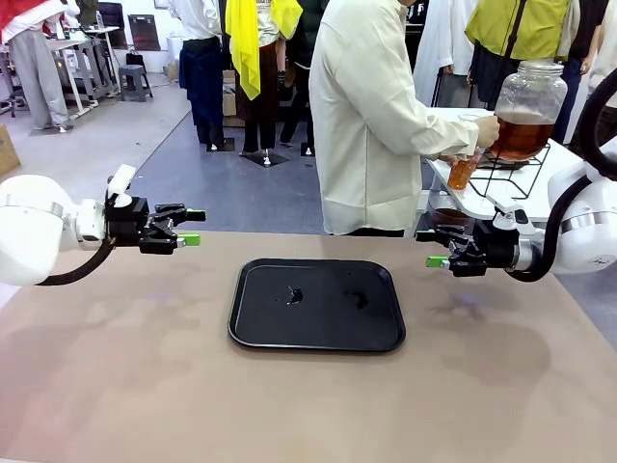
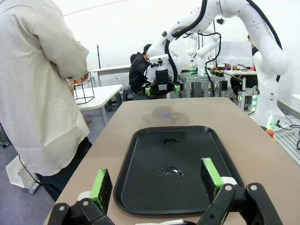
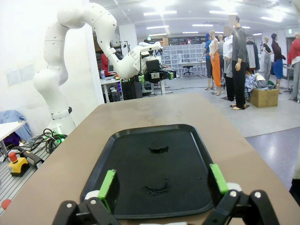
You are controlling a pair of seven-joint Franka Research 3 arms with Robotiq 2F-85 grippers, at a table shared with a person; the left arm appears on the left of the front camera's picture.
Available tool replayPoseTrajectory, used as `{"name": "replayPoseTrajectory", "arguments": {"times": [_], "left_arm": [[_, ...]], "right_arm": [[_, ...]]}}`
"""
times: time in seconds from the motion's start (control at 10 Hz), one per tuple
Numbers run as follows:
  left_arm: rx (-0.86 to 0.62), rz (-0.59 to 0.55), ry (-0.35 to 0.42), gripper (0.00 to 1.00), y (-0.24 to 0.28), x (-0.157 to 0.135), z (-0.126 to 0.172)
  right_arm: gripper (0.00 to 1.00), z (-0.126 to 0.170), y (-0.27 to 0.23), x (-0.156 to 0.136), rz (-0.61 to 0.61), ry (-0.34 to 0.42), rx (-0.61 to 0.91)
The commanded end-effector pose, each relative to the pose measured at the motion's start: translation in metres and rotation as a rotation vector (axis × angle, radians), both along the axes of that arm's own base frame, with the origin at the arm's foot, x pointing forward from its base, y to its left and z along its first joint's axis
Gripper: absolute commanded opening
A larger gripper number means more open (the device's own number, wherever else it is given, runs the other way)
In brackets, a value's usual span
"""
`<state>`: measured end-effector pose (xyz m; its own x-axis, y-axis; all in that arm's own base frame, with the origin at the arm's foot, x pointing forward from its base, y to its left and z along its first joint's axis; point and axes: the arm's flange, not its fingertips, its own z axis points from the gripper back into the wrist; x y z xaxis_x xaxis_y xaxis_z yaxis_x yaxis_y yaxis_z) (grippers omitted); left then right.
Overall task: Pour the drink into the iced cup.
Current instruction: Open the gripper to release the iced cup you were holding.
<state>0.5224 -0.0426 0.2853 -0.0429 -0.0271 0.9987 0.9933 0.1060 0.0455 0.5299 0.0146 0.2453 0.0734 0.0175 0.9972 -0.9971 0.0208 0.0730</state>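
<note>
One drink: amber-brown liquid fills the lower part of a big round clear glass jar (image 1: 527, 108) with a lid, off the main table at the far right, on a white side table (image 1: 463, 188).
Small cup: a clear cup (image 1: 463, 173) of the same amber liquid sits just under the jar's left side, in the person's hand (image 1: 485, 130); whether liquid is running into it I cannot tell.
Jar stand: a black wire frame (image 1: 516, 172) stands beneath and beside the jar on the side table.
Person: in a cream long-sleeved shirt (image 1: 371, 116), standing at the far side, turned toward the jar, one arm reaching to it; in the left wrist view the shirt fills the left edge.
Tray: a black rectangular tray (image 1: 260, 333) lies at the middle of the brown table (image 1: 116, 386), with two small wet-looking marks on its surface.
Left gripper: the left gripper (image 1: 191, 227) hangs above the table to the left of the tray, pointing toward the middle, jaws spread wide, nothing between the green pads (image 2: 101, 188).
Right gripper: the right gripper (image 1: 433, 247) hangs to the right of the tray, pointing inward, jaws likewise wide apart and holding nothing; its green pads (image 3: 217, 178) frame the tray in its own wrist view.
Gap: both grippers are well apart from the jar and cup.
</note>
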Motion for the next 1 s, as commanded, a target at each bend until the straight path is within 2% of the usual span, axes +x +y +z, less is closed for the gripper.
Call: {"name": "replayPoseTrajectory", "arguments": {"times": [0.0,0.9], "left_arm": [[-0.005,0.003,-0.002,1.00,-0.0007,-0.0003,0.0023],[-0.005,0.003,-0.002,1.00,-0.0007,-0.0003,0.0023]], "right_arm": [[1.00,0.0020,0.0020,0.0004,0.003,-0.002,0.000],[1.00,0.0020,0.0020,0.0004,0.003,-0.002,0.000]]}}
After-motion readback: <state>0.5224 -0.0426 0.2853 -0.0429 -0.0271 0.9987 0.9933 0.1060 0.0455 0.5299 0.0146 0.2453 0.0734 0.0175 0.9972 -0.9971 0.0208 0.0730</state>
